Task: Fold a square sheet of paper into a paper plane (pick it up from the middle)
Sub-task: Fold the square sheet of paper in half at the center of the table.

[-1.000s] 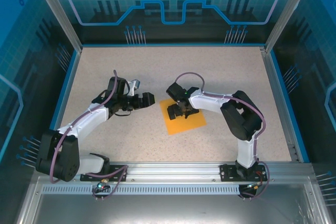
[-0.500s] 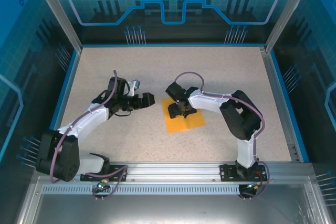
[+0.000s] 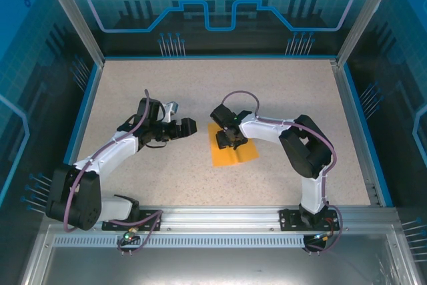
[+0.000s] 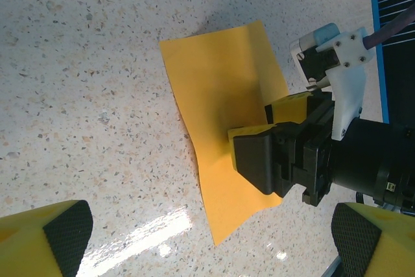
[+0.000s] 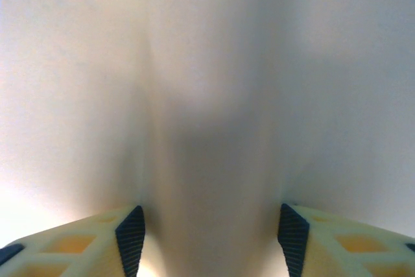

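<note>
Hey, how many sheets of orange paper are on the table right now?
1. The square sheet of paper lies near the middle of the table, partly under the right gripper. Another sheet could be hidden beneath it.

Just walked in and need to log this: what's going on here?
The right hand presses near the middle of the orange sheet on the table, fingers apart, paper humping up between them. The left hand hovers open beside the sheet, not touching it.
</note>
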Robot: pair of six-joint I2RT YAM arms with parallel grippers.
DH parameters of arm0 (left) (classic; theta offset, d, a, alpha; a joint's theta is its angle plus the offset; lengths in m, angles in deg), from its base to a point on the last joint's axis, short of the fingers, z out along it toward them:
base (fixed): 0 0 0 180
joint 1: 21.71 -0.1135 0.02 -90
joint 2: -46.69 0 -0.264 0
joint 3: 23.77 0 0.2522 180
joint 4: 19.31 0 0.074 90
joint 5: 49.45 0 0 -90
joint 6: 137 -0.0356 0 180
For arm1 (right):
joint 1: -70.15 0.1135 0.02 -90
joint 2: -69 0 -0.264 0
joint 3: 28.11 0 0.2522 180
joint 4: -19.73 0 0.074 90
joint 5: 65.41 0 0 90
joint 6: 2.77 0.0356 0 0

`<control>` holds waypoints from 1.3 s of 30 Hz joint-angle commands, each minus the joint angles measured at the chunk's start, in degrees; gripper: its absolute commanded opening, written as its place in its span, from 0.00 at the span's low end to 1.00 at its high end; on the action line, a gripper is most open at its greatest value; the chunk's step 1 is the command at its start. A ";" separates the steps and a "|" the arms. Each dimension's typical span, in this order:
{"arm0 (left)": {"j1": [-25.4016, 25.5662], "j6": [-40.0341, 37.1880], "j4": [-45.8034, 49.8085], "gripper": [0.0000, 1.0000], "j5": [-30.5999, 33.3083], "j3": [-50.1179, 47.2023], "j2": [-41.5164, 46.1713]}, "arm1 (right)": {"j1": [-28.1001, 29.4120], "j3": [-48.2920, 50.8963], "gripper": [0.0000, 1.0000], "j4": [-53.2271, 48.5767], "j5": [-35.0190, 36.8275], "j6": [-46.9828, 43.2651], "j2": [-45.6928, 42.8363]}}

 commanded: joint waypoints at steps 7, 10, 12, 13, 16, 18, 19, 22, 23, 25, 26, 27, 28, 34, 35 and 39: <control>0.19 -0.04 1.02 0.99 -0.92 -0.27 -0.12 | 0.38 1.05 0.38 -0.78 -0.74 1.00 -2.46; 0.19 -0.11 1.46 0.99 -0.80 -0.20 0.03 | 0.38 1.07 0.30 -0.01 -1.92 1.11 -2.61; 0.17 -0.19 1.72 0.99 -0.59 -0.18 0.53 | 0.44 0.84 0.26 0.01 -2.62 1.11 -2.98; 0.12 -0.24 1.97 0.99 -0.46 -0.13 0.81 | 0.56 0.67 0.26 0.03 -3.08 1.17 -3.45; 0.14 -0.61 3.71 0.99 0.32 0.52 2.22 | 0.91 -0.44 0.25 -0.34 -4.59 0.93 -5.15; -0.02 -1.27 5.85 0.99 1.53 1.31 3.57 | 0.88 -0.99 0.25 0.25 -7.08 1.25 -6.74; -0.37 -1.42 7.07 0.99 2.07 1.82 4.39 | 1.00 -1.14 0.25 0.98 -8.69 1.57 -7.82; -2.65 -1.51 11.35 0.99 2.91 3.56 6.75 | 1.08 -1.53 0.23 3.48 -14.06 1.78 -10.61; -3.30 -1.73 12.56 0.99 3.06 4.19 7.44 | 1.01 -1.67 0.23 4.44 -16.63 1.70 -11.19; -4.60 -2.24 15.73 0.99 3.60 5.45 9.51 | 0.96 -1.51 0.23 6.98 -21.86 2.19 -12.74; -5.08 -2.30 16.74 0.99 3.61 6.04 10.32 | 0.90 -1.26 0.23 8.87 -24.69 2.52 -13.32; -5.47 -2.54 17.69 0.99 3.67 6.64 11.38 | 0.81 -0.70 0.23 10.68 -27.40 3.10 -14.09; -5.84 -2.50 18.75 0.99 3.56 7.41 12.08 | 0.79 0.01 0.23 12.76 -29.65 3.73 -14.79; -5.96 -1.39 18.75 0.99 -0.20 9.03 13.07 | -2.00 7.77 0.23 22.83 -37.67 7.17 -16.63; -5.96 -1.04 18.11 0.99 -0.99 8.88 12.72 | -2.69 9.16 0.23 23.78 -38.47 7.25 -16.54; -5.21 1.13 15.11 0.99 -3.17 7.64 10.57 | -5.48 14.20 0.23 25.91 -40.95 5.86 -15.95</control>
